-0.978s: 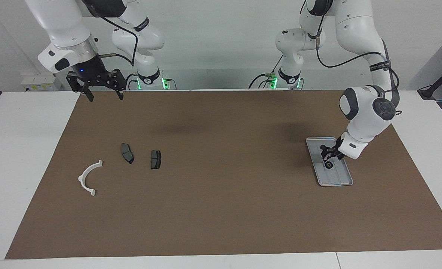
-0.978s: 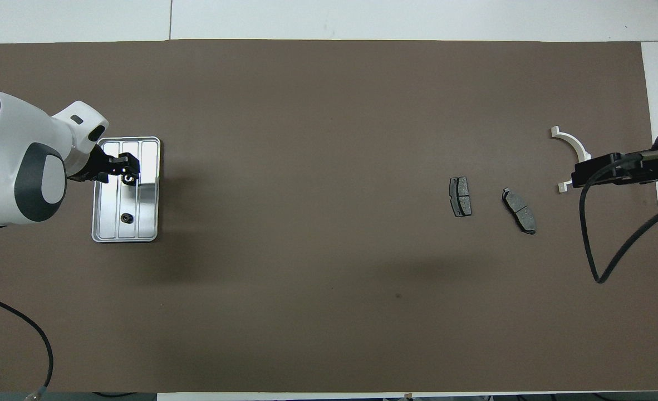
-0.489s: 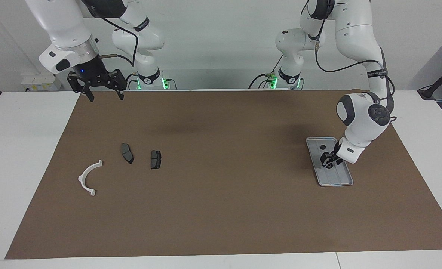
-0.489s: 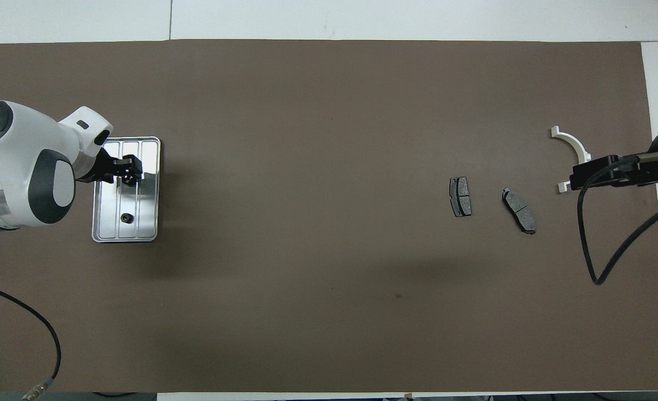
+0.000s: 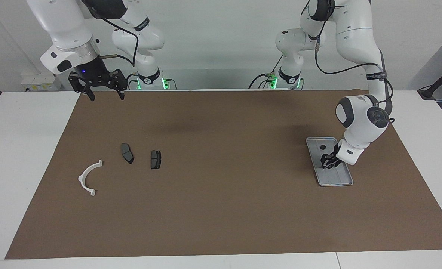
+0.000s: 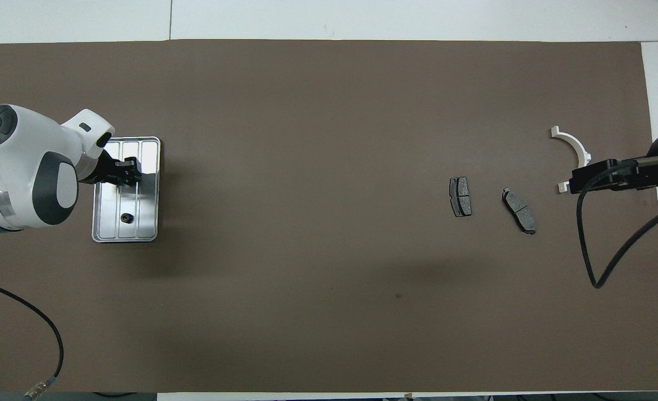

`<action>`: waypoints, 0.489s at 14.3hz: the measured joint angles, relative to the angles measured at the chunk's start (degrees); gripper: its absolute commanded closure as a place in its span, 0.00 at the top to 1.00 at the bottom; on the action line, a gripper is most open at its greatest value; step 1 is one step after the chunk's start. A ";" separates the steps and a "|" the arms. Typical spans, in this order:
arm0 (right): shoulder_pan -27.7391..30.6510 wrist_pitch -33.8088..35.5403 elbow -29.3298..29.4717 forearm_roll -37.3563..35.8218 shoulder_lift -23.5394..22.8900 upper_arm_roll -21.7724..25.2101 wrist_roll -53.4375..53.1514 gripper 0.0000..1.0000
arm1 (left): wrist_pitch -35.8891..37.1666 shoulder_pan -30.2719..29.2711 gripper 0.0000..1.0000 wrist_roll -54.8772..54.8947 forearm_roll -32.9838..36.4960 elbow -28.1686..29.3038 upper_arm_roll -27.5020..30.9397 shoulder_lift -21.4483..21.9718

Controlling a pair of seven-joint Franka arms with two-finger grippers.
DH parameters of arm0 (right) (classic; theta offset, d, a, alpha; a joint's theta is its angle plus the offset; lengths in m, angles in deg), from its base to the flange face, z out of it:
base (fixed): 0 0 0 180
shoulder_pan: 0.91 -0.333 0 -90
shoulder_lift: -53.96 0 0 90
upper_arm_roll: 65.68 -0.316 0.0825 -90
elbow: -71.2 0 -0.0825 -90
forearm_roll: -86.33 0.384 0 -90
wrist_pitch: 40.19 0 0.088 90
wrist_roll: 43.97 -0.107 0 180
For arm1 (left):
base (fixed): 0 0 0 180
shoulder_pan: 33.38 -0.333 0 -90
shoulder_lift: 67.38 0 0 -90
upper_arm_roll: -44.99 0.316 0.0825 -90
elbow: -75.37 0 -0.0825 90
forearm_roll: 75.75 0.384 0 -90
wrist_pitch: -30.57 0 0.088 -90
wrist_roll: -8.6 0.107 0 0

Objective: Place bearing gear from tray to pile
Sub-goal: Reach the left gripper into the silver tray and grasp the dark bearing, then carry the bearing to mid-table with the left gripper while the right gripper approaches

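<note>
Bracket: a white plastic half-ring [image 5: 88, 177] with squared end tabs lay flat on the brown mat [image 5: 221, 209], at the right arm's end of the table.
Right gripper: the black claw [image 5: 105, 95] hung idle with its fingers spread wide and nothing in them, over the mat's edge by the robots.
Brake pads: two dark grey matte slabs [image 5: 127, 153] [image 5: 155, 159] lay side by side beside the bracket, apart from each other.
Tray: the ribbed, shiny silver rectangle [image 5: 335, 179] with rounded corners had its long axis running away from the robots.
Bearing gear: one small dark round piece [image 5: 322, 147] sat in the tray's end nearer the robots.
Left gripper: the claw [image 5: 327, 164] was down inside the tray at mid-length. I cannot tell whether it gripped anything.
</note>
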 measured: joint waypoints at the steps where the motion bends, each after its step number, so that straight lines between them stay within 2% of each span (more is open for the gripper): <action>1: 0.00 0.00 -0.02 0.00 0.00 0.00 0.00 1.00 | 0.02 0.01 0.00 0.00 0.01 0.01 -0.08 0.08; 4: 0.00 0.00 -0.03 0.00 0.01 0.00 0.00 1.00 | 1.58 0.05 0.00 -0.19 0.02 -0.44 -0.21 0.07; 7: -0.06 -0.42 -0.50 0.01 0.02 -0.05 0.00 1.00 | 11.30 1.10 0.00 -5.35 -0.03 -6.66 -0.96 0.08</action>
